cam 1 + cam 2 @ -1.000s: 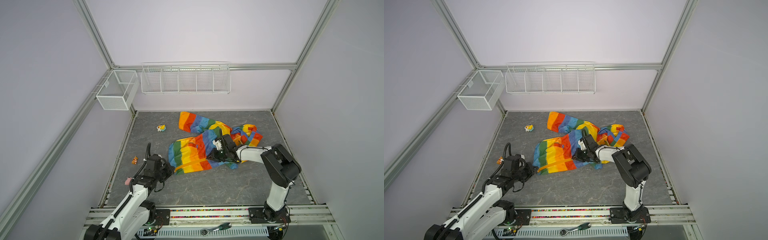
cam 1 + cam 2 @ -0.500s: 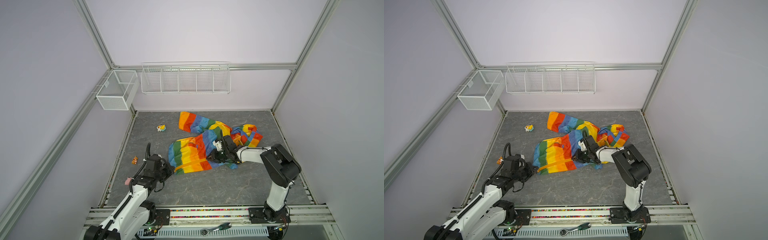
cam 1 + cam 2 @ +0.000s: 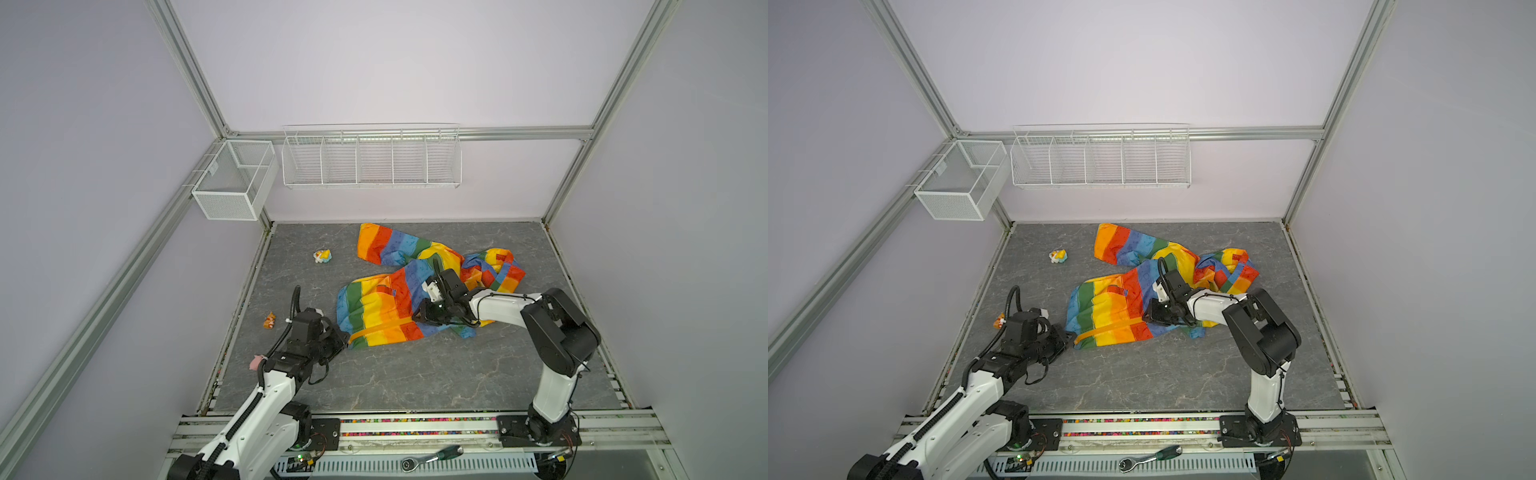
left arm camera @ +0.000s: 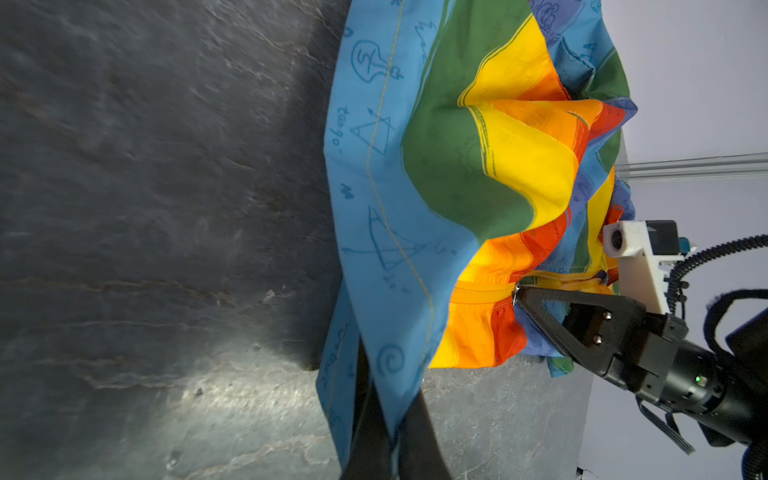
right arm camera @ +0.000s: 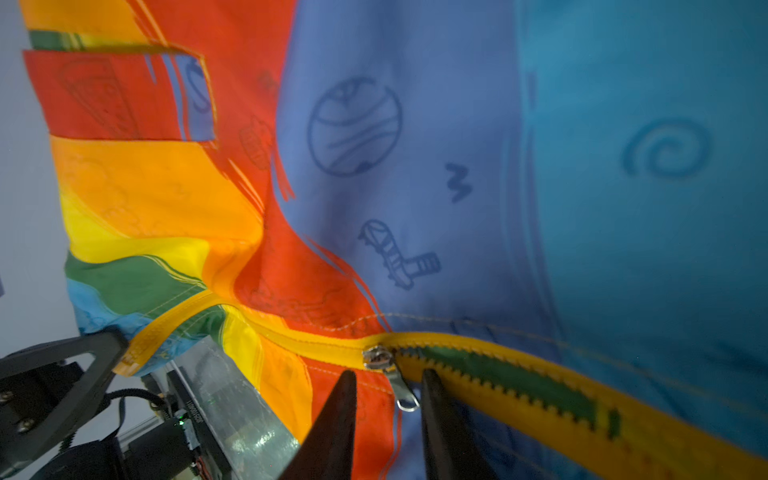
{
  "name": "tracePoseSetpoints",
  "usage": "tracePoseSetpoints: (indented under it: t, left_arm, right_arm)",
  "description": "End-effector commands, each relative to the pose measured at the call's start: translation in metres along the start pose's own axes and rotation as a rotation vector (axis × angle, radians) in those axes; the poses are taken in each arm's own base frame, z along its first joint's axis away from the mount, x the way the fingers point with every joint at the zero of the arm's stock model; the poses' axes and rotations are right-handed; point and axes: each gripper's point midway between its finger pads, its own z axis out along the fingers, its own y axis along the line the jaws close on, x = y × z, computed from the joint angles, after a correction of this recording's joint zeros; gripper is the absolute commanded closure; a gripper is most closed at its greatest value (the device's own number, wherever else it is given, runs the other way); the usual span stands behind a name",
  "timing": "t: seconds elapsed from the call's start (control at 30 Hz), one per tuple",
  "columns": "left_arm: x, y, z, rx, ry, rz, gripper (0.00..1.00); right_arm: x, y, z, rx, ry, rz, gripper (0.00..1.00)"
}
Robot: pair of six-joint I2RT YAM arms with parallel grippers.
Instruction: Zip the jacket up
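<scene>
Jacket: jacket (image 3: 382, 307) (image 3: 1113, 307) lies crumpled on the grey floor (image 3: 415, 374), mid-floor and toward the back; one sleeve reaches for the back wall, and the hood end is bunched on the right
Look: broad stripes of blue, green, yellow, orange and red, thin cloth with faint doodles printed on it (image 5: 415, 166)
Zipper: yellow-orange zipper (image 5: 519, 386) runs along the front edge; the slider (image 5: 376, 357) sits partway along, with the teeth meshed on the side toward the left gripper and parted on the other side, green showing between them
Pull tab: silver pull tab (image 5: 405, 395) hangs off the slider, between the right fingertips
Right gripper: right gripper (image 5: 390, 374) (image 3: 419, 318) is spread, one finger on each side of the tab, gaps showing on both sides
Right arm: stretched low across the jacket from the right, wrist over the red and blue stripes
Left gripper: left gripper (image 4: 390, 419) (image 3: 343, 336) is pressed together, pinching the blue hem at the jacket's near left corner
Left arm: reaches in low from the front left
Loose bits: yellow-white toy (image 3: 323, 256) well left of the sleeve; small orange piece (image 3: 270, 321) by the left edge
Containers: mesh box (image 3: 232, 187) hangs on the left wall; wire rack (image 3: 370, 160) with five compartments hangs on the back wall
Front rail: ratchet (image 3: 432, 457) lies by the arm bases
</scene>
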Motion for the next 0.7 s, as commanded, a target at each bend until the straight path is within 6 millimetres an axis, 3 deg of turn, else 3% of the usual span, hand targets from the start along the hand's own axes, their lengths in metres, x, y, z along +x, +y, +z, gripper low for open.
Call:
tracePoseSetpoints:
  t: [0.0,0.67]
  left_arm:
    - [0.000,0.000,-0.001,0.005,-0.007,-0.003,1.00]
    - [0.002,0.000,-0.002,0.019,-0.008,-0.006,1.00]
  right_arm:
    - [0.017,-0.027,0.003,0.147,0.059,-0.014,0.69]
    - [0.026,-0.042,0.022,0.375,0.111,-0.136,0.75]
